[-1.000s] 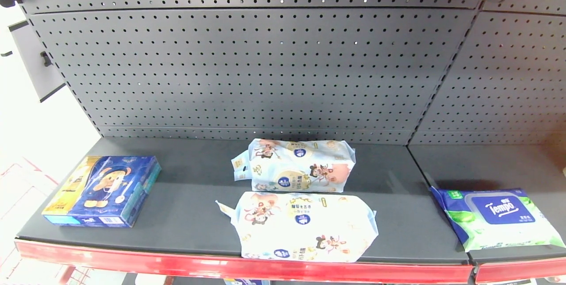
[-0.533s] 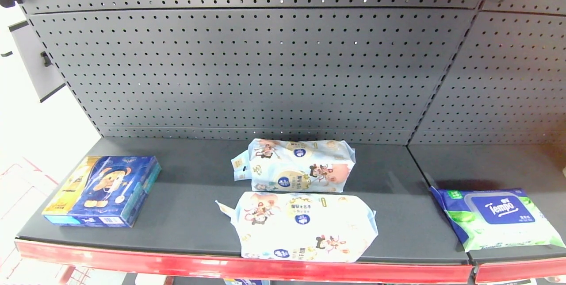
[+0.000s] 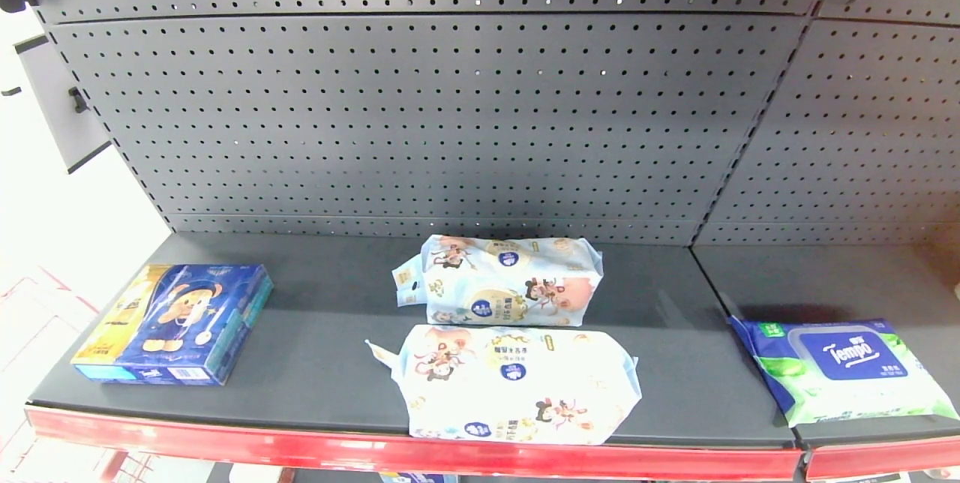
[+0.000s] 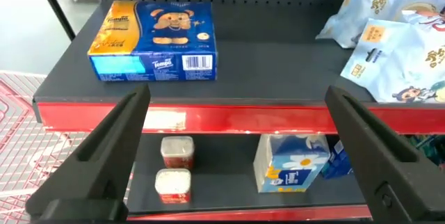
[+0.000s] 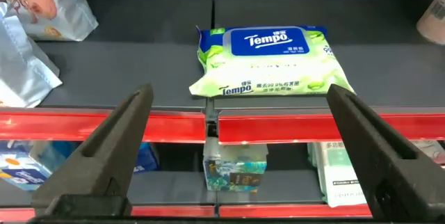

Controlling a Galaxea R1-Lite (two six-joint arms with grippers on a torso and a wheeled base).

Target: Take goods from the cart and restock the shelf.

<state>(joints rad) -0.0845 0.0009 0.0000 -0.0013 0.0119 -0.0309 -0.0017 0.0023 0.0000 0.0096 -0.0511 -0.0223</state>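
Holding position, unchanged since a second ago. Keeping both pairs of jaws apart, empty, facing shelf [image 3: 330, 295] carrying tissue box [image 3: 176, 322], two soft packs [image 3: 517, 382], wipes pack [image 3: 844, 367]. Awaiting next pick from cart [image 4: 17, 154].

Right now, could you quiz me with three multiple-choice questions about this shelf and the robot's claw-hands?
1. Where on the shelf does the blue box lie?
A) middle
B) right end
C) left end

2. How many cartoon-printed packs lie mid-shelf?
A) one
B) two
C) four

3. What state is the left gripper in?
A) open, empty
B) shut on a pack
C) shut on the box

Answers:
1 C: the box sits at the left end, near the front edge.
2 B: one pack lies behind the other.
3 A: its fingers stand wide apart with nothing between them.
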